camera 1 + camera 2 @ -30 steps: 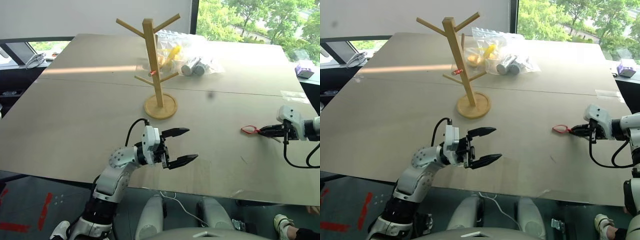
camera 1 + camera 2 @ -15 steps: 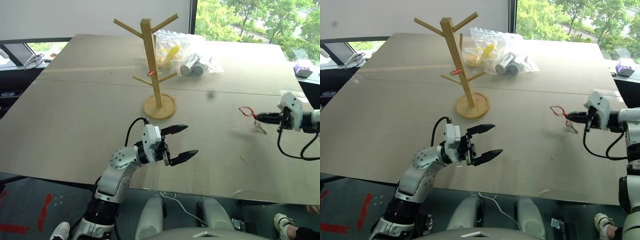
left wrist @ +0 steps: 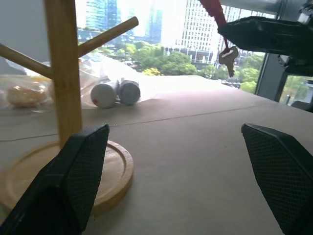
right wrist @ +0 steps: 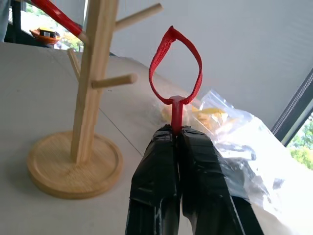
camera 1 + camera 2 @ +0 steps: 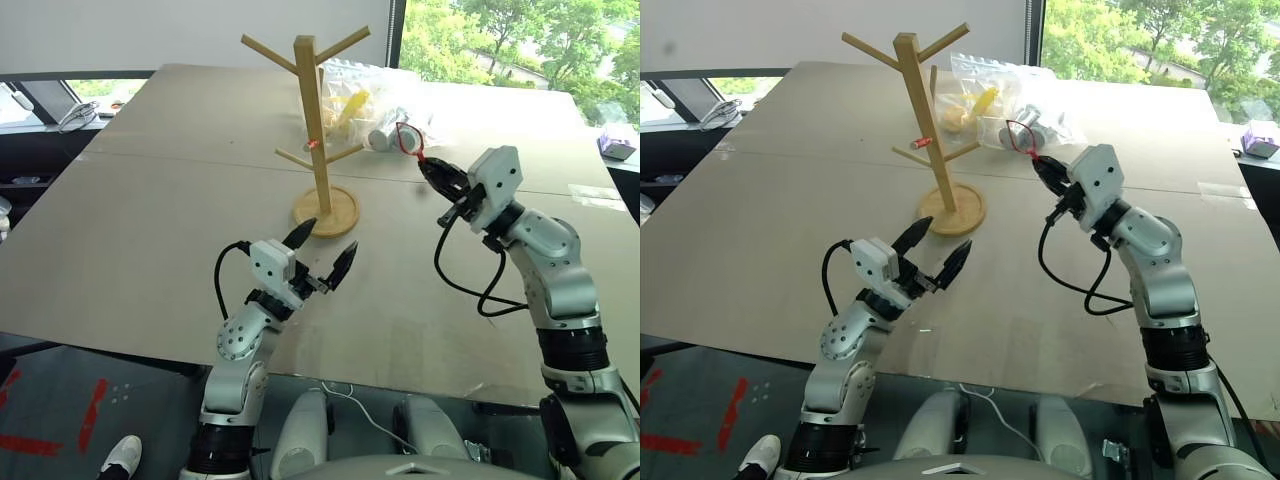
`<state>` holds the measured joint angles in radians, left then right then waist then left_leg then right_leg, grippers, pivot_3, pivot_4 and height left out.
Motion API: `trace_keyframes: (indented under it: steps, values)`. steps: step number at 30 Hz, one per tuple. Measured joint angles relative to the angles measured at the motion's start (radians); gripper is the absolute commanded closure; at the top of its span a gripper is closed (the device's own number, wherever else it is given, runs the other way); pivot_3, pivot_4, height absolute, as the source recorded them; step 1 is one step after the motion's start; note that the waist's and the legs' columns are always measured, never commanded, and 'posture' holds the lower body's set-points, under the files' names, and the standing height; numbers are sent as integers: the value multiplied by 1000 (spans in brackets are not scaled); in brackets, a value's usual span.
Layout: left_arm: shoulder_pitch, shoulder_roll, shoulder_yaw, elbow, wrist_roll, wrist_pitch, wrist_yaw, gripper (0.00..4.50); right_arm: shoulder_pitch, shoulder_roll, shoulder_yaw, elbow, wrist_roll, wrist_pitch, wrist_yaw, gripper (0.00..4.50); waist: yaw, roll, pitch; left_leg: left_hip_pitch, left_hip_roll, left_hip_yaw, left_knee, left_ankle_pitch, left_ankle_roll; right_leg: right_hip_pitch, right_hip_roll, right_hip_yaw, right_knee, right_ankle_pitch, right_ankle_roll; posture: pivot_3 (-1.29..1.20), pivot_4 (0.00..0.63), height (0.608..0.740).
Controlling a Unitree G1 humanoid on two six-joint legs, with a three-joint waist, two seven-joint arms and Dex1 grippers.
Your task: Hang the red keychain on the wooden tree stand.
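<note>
Table (image 5: 150, 230): a wide, pale brown top, with the stand and some bags on it.
Stand (image 5: 318, 130): a light wooden tree, upright on a round base, near the middle of the table. Pegs angle upward from the square post. A tiny red bit sits on the post beside the lower pegs.
Keychain (image 5: 405, 137): a red cord loop, held up in the air to the right of the stand, apart from the pegs. In the right wrist view the loop (image 4: 174, 66) stands upright above the fingertips. In the left wrist view a small silvery key (image 3: 228, 57) hangs under the right gripper.
Right gripper (image 5: 432, 170): raised over the table to the right of the stand, pointing left and far. Its two black fingers (image 4: 195, 161) are clenched on the base of the red loop.
Left gripper (image 5: 321, 254): low over the near part of the table, just on the near side of the stand's base. Its fingers (image 5: 298, 235) are spread wide, with nothing between them, and point toward the base.
Bags (image 5: 365, 100): clear plastic bags on the far side of the table, behind the stand. They hold yellow things and two pale cylinders.
Window: green trees show at the far right.
</note>
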<state>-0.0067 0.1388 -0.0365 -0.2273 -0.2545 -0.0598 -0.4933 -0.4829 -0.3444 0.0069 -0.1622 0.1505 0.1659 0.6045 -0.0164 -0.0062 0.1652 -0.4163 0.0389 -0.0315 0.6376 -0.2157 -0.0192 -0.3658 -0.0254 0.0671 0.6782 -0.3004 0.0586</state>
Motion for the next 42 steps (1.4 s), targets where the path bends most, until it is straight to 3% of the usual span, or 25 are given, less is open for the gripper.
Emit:
trace_keyframes:
  steps: [9, 28, 42]
  values:
    - [12, -44, 17, 0, 52, -35, 112, 0, 14, 15, 150, -16, -110, -108, -19, 4454, -1, 0, 0, 0, 0, 0, 0, 0, 0, -1, 1, 0, 0, 0, 0, 0, 150, 740]
    - [2, -34, -8, 2, 55, -35, 107, 0, -55, 89, 250, -9, -225, -159, -49, 4454, -2, -1, 1, 0, 1, 0, -1, 0, 0, -1, 1, 0, 0, 0, 0, 0, 150, 740]
    - [4, -38, -14, 37, 58, -65, 106, 0, -130, 161, 282, 116, -262, -178, -80, 4454, -3, -1, 1, 0, 1, 0, -2, 0, 0, -2, 1, 0, 0, 0, 0, 0, 150, 740]
